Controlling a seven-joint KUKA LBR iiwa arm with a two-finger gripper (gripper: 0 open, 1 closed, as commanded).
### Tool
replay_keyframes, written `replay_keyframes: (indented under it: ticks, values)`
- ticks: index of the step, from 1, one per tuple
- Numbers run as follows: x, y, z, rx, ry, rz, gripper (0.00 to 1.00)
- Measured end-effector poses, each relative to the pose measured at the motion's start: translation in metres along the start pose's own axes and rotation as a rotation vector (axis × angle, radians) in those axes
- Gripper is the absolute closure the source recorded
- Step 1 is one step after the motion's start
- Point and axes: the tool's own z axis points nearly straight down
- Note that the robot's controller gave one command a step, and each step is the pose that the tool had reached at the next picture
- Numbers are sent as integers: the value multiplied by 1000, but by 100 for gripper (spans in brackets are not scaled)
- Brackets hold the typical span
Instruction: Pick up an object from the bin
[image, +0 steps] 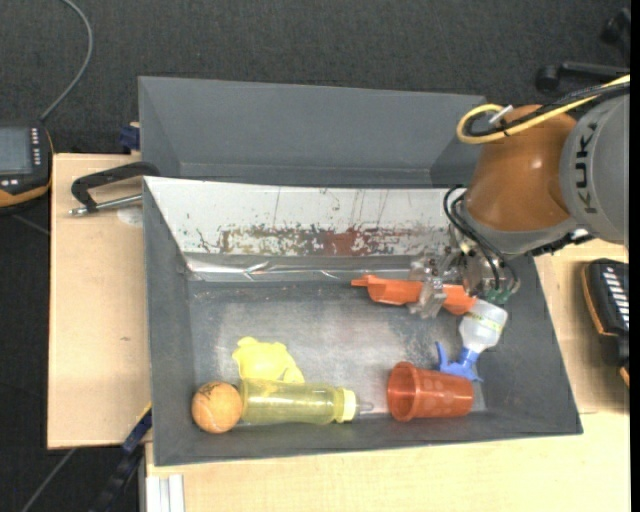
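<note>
My gripper (433, 297) is low in the bin's back right part, right at the middle of a long orange scoop-like plastic piece (388, 289). That piece lies along the foot of the back wall and sticks out on both sides of the gripper. Just to the right and nearer the front lies a white and blue plastic thing (482, 330), its blue end pointing toward an orange cup (430, 392) that lies on its side at the front wall.
Along the front wall to the left lie a yellow-tinted clear bottle (296, 405), an orange ball (218, 407) at its left end, and a crumpled yellow thing (265, 360) behind them. The arm's orange cover hangs over the bin's right rim.
</note>
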Motion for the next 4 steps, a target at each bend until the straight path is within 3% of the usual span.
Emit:
replay_keyframes:
  ticks: [1, 2, 3, 4]
  values:
    - [-5, -5, -13, 2, -14, 5, 100]
    - [-4, 7, -54, -1, 0, -1, 100]
    - [-1, -1, -116, 0, -13, -3, 100]
    - [-3, 11, -177, 1, -10, -7, 100]
